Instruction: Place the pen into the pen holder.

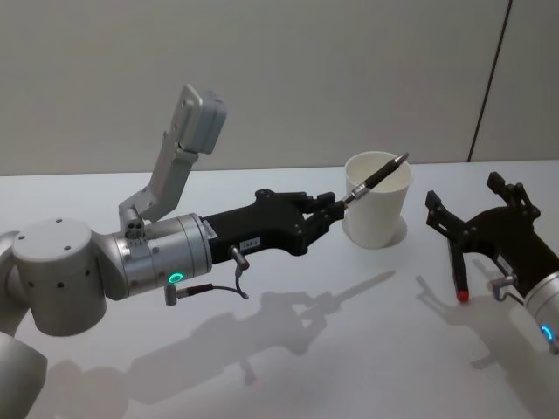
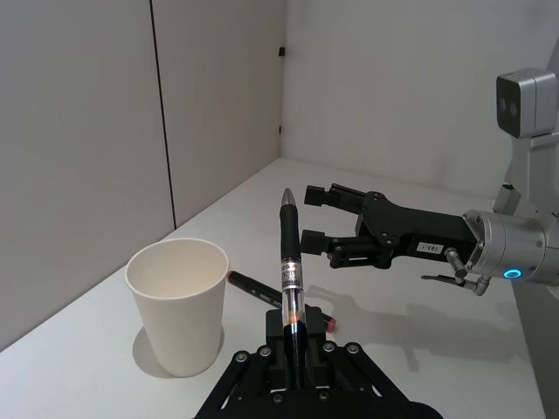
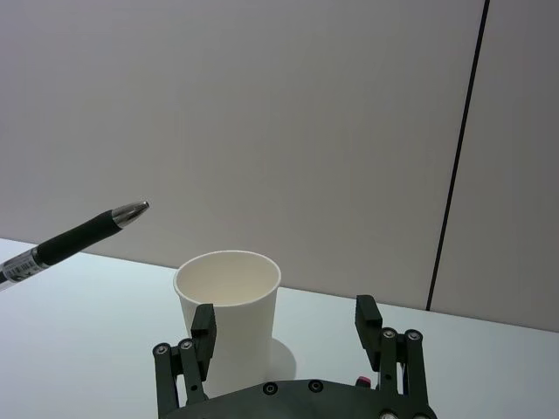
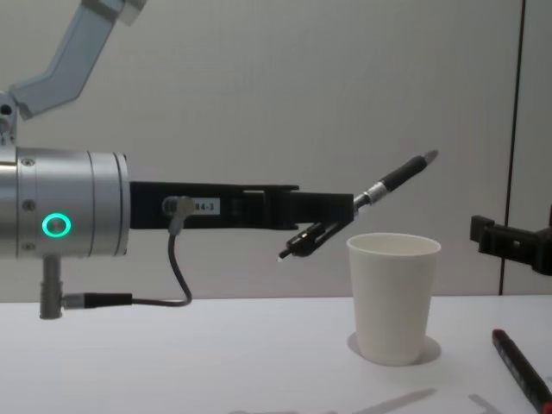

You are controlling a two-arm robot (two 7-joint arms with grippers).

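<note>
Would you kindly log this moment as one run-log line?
left gripper: shut on pen, tilted, raised by pen holder, not inserted | pen holder: upright on table | right gripper: open, idle near second pen

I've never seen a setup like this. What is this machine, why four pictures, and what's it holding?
It is a robot with two arms, each ending in a gripper, a two-fingered claw. The pictures show one moment from four cameras: one on its head looking down, one on its chest looking across the table, one on each wrist. On the white table stands a paper cup. The left gripper is shut on a black pen, held tilted by the cup's rim, not in it. The right gripper hangs open on the cup's other side. A second pen, red-ended, lies on the table near it.
</note>
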